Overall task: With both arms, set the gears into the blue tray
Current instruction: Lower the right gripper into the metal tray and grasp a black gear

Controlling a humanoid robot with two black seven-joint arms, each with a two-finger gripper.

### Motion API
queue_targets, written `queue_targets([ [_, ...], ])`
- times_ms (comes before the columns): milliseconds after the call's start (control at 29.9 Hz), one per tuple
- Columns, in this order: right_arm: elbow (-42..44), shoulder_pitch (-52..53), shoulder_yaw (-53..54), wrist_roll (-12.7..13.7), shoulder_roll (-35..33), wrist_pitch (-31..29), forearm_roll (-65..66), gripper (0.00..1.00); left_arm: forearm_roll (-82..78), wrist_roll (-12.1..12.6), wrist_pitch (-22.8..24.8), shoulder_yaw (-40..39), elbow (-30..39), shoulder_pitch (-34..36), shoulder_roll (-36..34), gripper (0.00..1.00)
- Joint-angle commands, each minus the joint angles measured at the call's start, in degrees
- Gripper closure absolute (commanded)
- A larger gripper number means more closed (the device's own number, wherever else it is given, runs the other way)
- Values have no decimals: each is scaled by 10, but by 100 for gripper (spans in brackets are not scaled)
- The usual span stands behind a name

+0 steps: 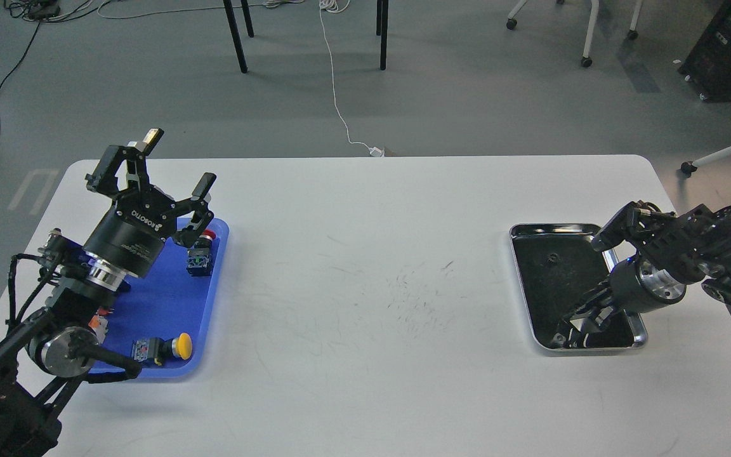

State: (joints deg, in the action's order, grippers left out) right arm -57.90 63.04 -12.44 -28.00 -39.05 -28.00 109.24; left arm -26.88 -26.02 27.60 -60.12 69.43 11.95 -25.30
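One tiny black gear (553, 257) lies on the black liner in the far half of the silver tray (600, 230) at the right. My right gripper (570, 333) reaches down into that tray's near end, well short of the gear. It is dark against the liner, so its fingers cannot be told apart. The blue tray (162, 298) sits at the left, with no gear visible in it. My left gripper (180, 158) hangs open and empty above the blue tray's far edge.
Push-button switches lie in the blue tray: a red-capped one (202, 252) at the far right corner, a yellow-capped one (164, 348) near the front, and an orange one (98, 322) half hidden by my left arm. The white table (365, 304) spreads between the two trays.
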Motion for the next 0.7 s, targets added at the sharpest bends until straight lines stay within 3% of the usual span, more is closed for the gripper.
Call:
queue_targets([
  [0,5,0,0,0,3,0,0,45,0,0,-1,-1,0,0,-2,2],
  [167,5,0,0,0,5,0,0,62,0,0,-1,-1,0,0,-3,2],
  [401,5,0,0,0,3,0,-1,77,0,0,0,0,0,0,-2,2],
  [669,-12,18,6,0,-2,0,-5,81,0,0,0,-1,0,0,-4,2],
])
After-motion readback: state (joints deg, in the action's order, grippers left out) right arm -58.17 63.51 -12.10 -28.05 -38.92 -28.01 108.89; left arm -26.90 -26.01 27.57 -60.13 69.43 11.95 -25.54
